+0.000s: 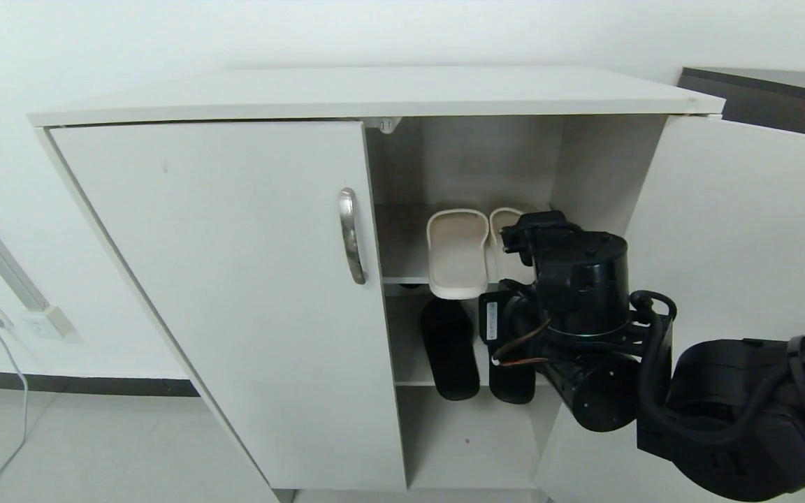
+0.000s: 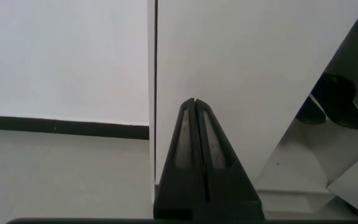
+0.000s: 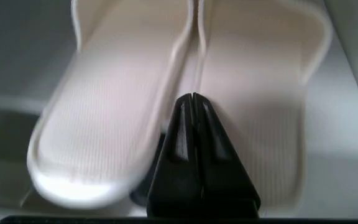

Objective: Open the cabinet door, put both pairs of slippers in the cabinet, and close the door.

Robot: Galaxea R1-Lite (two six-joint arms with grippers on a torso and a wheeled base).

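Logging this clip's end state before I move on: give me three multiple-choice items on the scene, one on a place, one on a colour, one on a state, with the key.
1. Where does the white pair lie?
A. on the floor
B. on the upper shelf
C. on the cabinet's top

2. What colour is the lower pair?
A. black
B. red
C. blue

3. How does the right-hand door stand?
A. shut
B. taken off
C. open

Key:
1 B, its ends overhang that shelf's front edge.
2 A, the lower pair shows black against the pale shelf.
3 C, it is swung out and the inside shows, with the right pincer shut before the white pair.
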